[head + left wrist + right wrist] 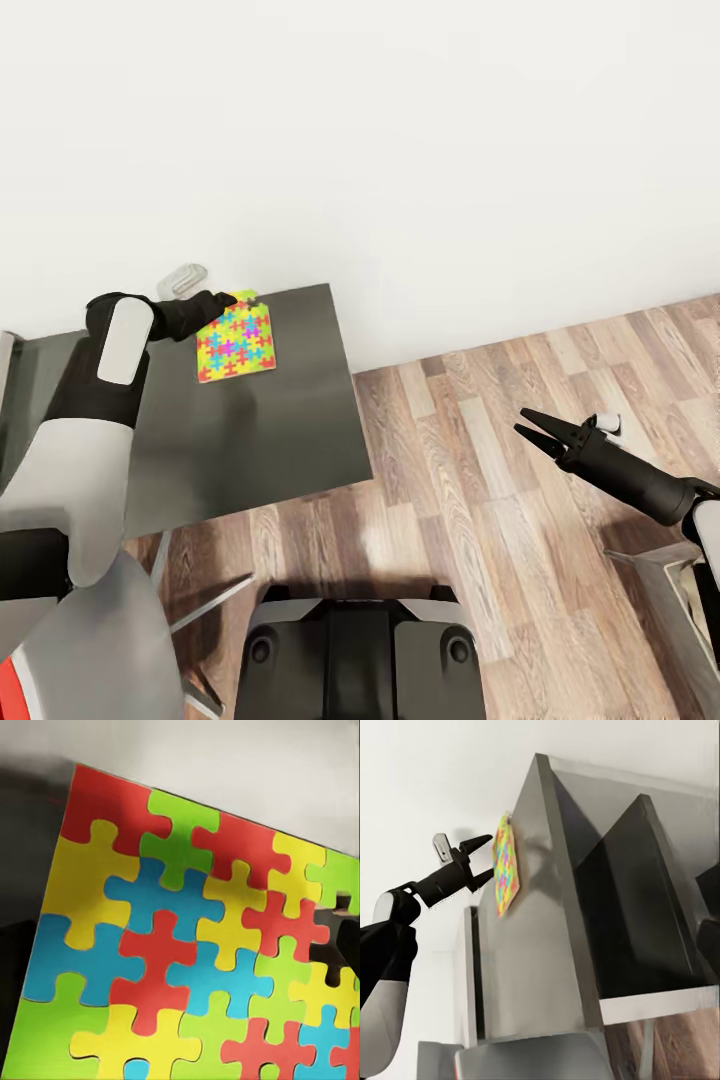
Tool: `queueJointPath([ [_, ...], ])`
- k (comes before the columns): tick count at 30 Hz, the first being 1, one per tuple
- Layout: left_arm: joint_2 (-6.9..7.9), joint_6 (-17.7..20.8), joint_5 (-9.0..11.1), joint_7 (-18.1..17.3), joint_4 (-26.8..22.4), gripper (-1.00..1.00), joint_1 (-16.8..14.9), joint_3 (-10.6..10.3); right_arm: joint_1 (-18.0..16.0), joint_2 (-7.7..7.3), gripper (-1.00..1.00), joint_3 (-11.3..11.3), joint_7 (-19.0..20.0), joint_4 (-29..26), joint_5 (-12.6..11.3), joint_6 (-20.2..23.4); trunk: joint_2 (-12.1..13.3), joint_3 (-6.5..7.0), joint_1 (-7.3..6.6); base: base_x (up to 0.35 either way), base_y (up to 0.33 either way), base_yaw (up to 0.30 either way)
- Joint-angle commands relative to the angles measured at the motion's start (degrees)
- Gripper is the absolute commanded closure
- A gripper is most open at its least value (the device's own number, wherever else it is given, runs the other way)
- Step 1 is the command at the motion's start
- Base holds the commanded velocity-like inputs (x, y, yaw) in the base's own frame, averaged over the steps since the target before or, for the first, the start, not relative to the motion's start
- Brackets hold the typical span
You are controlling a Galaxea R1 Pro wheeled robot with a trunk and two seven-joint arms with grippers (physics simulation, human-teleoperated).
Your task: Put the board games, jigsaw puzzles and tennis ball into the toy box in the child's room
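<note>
Black left claw (pixel 232 300) on jigsaw puzzle (pixel 236 342)

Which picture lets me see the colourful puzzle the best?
The left wrist view: the jigsaw puzzle shows close up, so you can see each red, yellow, green and blue piece. The head view shows it small on the dark table at the left tool. The right wrist view shows it thin, nearly edge-on.

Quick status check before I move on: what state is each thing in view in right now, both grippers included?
jigsaw puzzle: off the table, one edge between the left gripper's fingers.
left gripper: open wide at the jigsaw puzzle's edge.
right gripper: open, empty, over the wood floor.
table: bare where its top shows.
</note>
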Motion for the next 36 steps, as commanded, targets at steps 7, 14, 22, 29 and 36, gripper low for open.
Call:
queueJointPath([
  [7, -0.01, -0.07, 2.15, 0.43, 1.28, -1.00, 0.09, -0.01, -0.06, 0.05, -1.00, -0.05, 0.35, 0.01, 0.32, 0.28, -0.06, -0.07, 0.05, 0.000, 0.000, -0.234],
  [14, -0.01, -0.07, 2.18, 0.40, 1.23, -1.00, 0.12, 0.04, -0.01, 0.06, -1.00, -0.07, 0.35, 0.01, 0.32, 0.28, -0.06, -0.07, 0.05, 0.000, 0.000, -0.093],
  [22, 1.30, 0.10, 0.35, 0.66, -1.01, -1.00, 0.76, 0.77, -1.33, 0.41, -1.00, -0.81, 0.14, 0.28, 0.24, 0.28, -0.06, -0.06, 0.05, 0.000, 0.000, -0.018],
  [29, 1.84, 0.10, 0.35, 0.66, -1.01, -1.00, 0.76, 0.77, -1.50, 0.41, -1.00, -0.81, 0.14, 0.28, 0.24, 0.28, -0.06, -0.06, 0.05, 0.000, 0.000, 0.000],
  [36, 1.84, 0.10, 0.35, 0.66, -1.01, -1.00, 0.76, 0.77, -1.50, 0.41, -1.00, -0.81, 0.14, 0.28, 0.24, 0.28, -0.06, -0.06, 0.05, 0.000, 0.000, 0.000],
])
